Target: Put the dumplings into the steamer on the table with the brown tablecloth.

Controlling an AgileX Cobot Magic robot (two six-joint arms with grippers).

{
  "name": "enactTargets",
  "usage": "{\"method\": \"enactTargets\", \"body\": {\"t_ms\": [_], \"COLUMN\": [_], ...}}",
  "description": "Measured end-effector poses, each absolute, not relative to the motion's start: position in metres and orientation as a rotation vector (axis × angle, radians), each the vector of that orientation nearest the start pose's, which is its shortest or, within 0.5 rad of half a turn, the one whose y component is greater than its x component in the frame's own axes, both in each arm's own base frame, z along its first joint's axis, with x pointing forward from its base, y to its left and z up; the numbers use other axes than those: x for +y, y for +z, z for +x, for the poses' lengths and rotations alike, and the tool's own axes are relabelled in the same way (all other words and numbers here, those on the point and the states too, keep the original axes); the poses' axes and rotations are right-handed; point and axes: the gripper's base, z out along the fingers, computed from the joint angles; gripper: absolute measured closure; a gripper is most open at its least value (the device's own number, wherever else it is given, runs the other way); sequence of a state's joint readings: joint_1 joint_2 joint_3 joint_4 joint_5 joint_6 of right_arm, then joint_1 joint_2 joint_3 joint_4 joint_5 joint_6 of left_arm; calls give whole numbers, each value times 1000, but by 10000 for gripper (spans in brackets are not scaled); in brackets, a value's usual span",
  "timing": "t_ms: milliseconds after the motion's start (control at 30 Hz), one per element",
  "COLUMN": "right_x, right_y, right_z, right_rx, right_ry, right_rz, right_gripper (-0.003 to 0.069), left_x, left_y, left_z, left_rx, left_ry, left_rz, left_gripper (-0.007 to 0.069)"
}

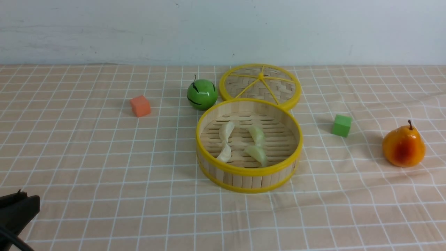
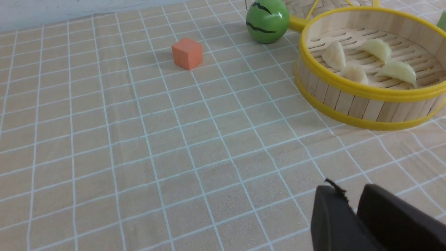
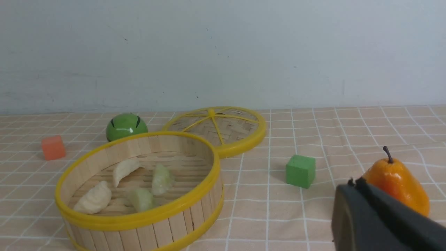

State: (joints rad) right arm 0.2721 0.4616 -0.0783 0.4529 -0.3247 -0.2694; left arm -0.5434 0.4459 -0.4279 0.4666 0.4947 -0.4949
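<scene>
Front view: the steamer [image 1: 249, 176] sits in the middle of the brown tablecloth [image 1: 87, 157], and all four dumplings [image 1: 226, 131] lie on its slatted floor, two paler ones on the left, two greenish ones on the right. Its lid [image 1: 260, 85] lies flat just behind, touching the rim. A green ball [image 1: 202, 94] stands beside the lid, an orange cube [image 1: 140, 106] further left, a green cube [image 1: 341, 125] to the right and a pear [image 1: 404, 146] further right. The left gripper [image 1: 17, 209] shows only as a dark shape in the near left corner.

Left wrist view: the left gripper [image 2: 355, 209] hangs over bare cloth with a narrow gap between its fingers and nothing in it, well apart from the steamer [image 2: 348, 101].

Right wrist view: the right gripper [image 3: 359, 188] has its fingers pressed together, empty, near the pear [image 3: 397, 181]. The steamer [image 3: 139, 223] holds the dumplings [image 3: 94, 198].
</scene>
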Motion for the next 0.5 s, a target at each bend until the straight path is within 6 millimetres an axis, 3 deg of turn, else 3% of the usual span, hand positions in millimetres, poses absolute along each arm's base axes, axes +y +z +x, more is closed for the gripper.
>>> {"method": "enactTargets", "body": {"t_ms": [333, 500], "right_x": [15, 8], "right_y": [231, 210], "right_z": [100, 86], "right_rx": [1579, 1552], "right_ry": [236, 228], "right_rz": [33, 65], "right_gripper": [657, 651], "left_x": [-31, -31], "left_y": [286, 286], "left_z": [90, 90], "left_rx": [1922, 1924], "left_ry": [-202, -201], "left_rz": [310, 309], "left_gripper": [503, 496]}}
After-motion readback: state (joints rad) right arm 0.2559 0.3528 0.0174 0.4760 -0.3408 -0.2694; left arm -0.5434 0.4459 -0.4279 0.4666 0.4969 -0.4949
